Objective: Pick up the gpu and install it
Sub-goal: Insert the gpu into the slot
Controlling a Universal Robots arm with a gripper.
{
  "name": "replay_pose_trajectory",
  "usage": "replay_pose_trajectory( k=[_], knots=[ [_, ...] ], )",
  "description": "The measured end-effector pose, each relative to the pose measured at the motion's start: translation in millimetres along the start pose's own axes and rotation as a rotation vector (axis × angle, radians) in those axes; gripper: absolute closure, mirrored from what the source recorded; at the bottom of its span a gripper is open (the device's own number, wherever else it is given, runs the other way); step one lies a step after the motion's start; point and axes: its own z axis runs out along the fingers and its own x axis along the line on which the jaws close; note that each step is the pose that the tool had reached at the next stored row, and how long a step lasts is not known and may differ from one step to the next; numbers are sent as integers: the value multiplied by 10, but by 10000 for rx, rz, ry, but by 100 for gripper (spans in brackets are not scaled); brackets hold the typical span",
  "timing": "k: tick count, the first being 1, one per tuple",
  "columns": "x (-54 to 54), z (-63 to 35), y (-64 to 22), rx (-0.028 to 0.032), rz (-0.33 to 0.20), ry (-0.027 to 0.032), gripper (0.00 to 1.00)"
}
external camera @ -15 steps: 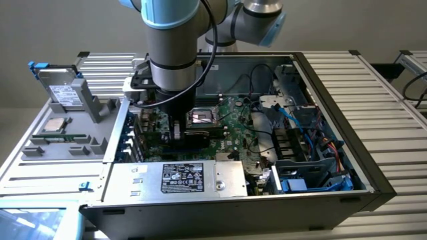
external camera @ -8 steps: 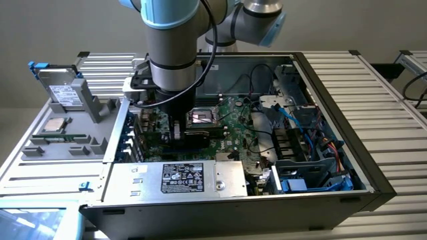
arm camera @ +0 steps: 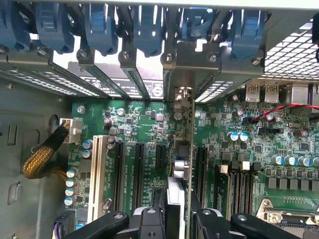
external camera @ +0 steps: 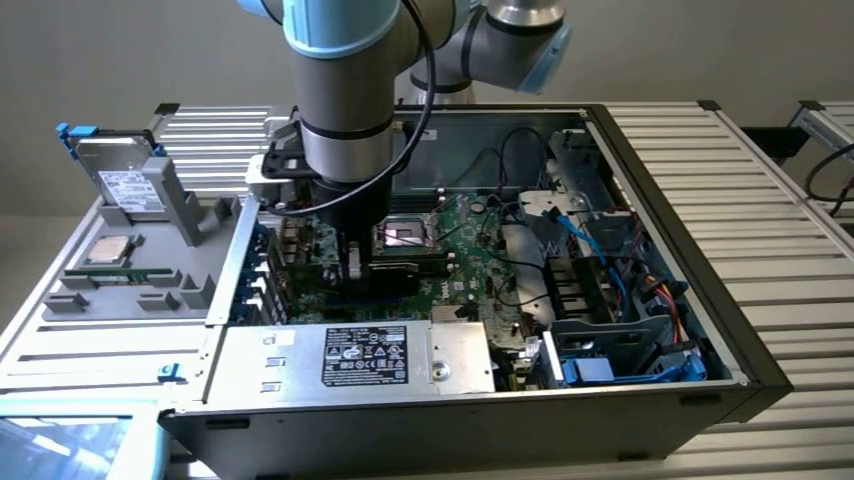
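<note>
The gpu (arm camera: 185,149) shows edge-on in the wrist view, a thin upright card standing among the black expansion slots of the green motherboard (arm camera: 134,119). Its silver end bracket (arm camera: 180,64) lies against the rear slot openings of the case. My gripper (arm camera: 177,221) is shut on the card's near end, one black finger (arm camera: 149,219) on each side. In the exterior view my gripper (external camera: 350,268) reaches down into the open computer case (external camera: 641,400), over the slots beside the CPU socket (external camera: 400,236). Whether the card sits fully in its slot cannot be told.
Blue slot latches (arm camera: 144,25) line the case's rear wall. A white slot (arm camera: 96,174) and a braided cable (arm camera: 45,157) lie beside the card. The power supply (external camera: 387,355) sits along the case's near edge, blue cables (external camera: 601,250) on the exterior view's right. A grey tray (external camera: 134,270) holds a hard drive (external camera: 134,190).
</note>
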Motion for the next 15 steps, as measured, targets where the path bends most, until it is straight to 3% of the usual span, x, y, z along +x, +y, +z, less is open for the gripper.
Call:
replay_pose_trajectory(
  k=[15],
  knots=[
    [-1, 9, 17, 3, -4, 0, 71]
  ],
)
